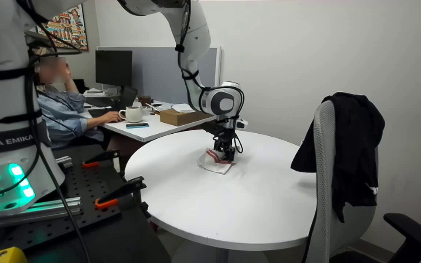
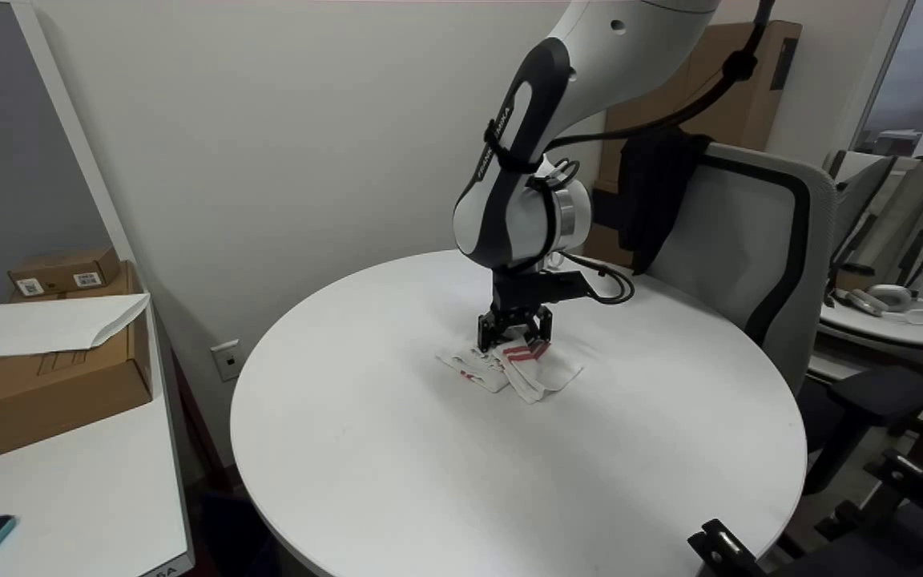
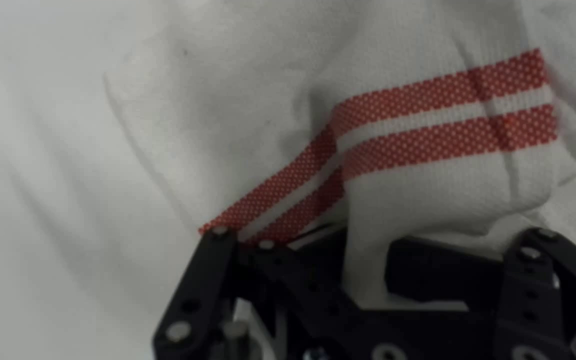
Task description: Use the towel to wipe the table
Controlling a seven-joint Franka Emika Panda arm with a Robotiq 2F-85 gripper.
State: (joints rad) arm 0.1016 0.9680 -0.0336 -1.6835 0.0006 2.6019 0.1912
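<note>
A white towel (image 1: 212, 163) with red stripes lies crumpled on the round white table (image 1: 254, 208). In an exterior view the towel (image 2: 540, 377) spreads out in folds below the fingers, near the middle of the table (image 2: 461, 473). My gripper (image 1: 228, 155) points down at the towel, low over the table; it also shows in an exterior view (image 2: 514, 335). In the wrist view the towel (image 3: 433, 190) rises as a fold between the black fingers of the gripper (image 3: 365, 265) and fills the narrow gap. The fingertips' lower ends are partly hidden by cloth.
An office chair (image 1: 323, 175) with a black garment (image 1: 356, 146) stands close to the table's edge. A desk (image 1: 144, 132) with a mug (image 1: 133, 114), phone (image 1: 137, 125) and cardboard box (image 1: 181, 117) adjoins it, where a person (image 1: 62, 109) sits. Black clamps (image 1: 122, 191) line the robot's base.
</note>
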